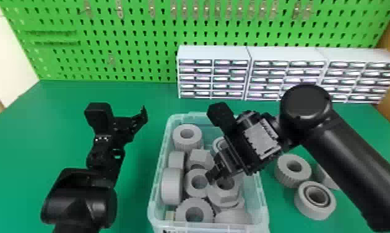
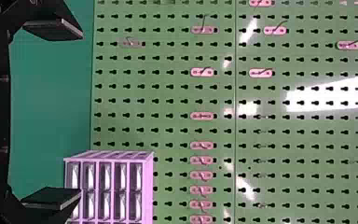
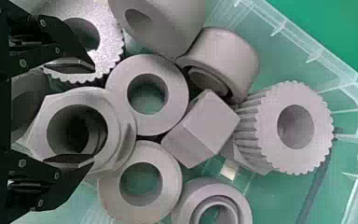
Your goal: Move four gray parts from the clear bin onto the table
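1. Using the smooth green bench [image 1: 49, 130] as the receiving surface, and counting three gray parts [image 1: 319, 207] there, to the right of the right pincer [image 1: 212, 145]; judging one transfer as remaining, presuming the bin as the source of all three.
2. Finding plenty of stock directly below the right pincer, inside the clear bin [image 1: 154, 198]: seeing through thin, translucent plastic, and noting rounded corners and a raised rim.
3. Spreading the right pincer's flat black fingers apart over the crowd, grasping nothing; needing a closing on one more part, probably, then a move rightward.
4. Parking the left pincer [image 1: 120, 109] over the bench, to the left of the right pincer and the bin, parting its fingers around empty air.
5. Sorting the bench trio by shape, right of the right pincer: seeing a ribbed cylinder [image 1: 279, 175], a smooth stepped ring [image 1: 302, 207] nearer the robot, and a third part [image 1: 327, 181] hiding partly behind the right arm [image 1: 343, 155].
6. Noting matte gray surfaces in the bin: a toothed cylinder [image 3: 321, 126] ahead of the right pincer's fingertips, a faceted block [image 3: 214, 119] less far ahead, and a hexagonal flanged part [image 3: 77, 96] just below and between them.
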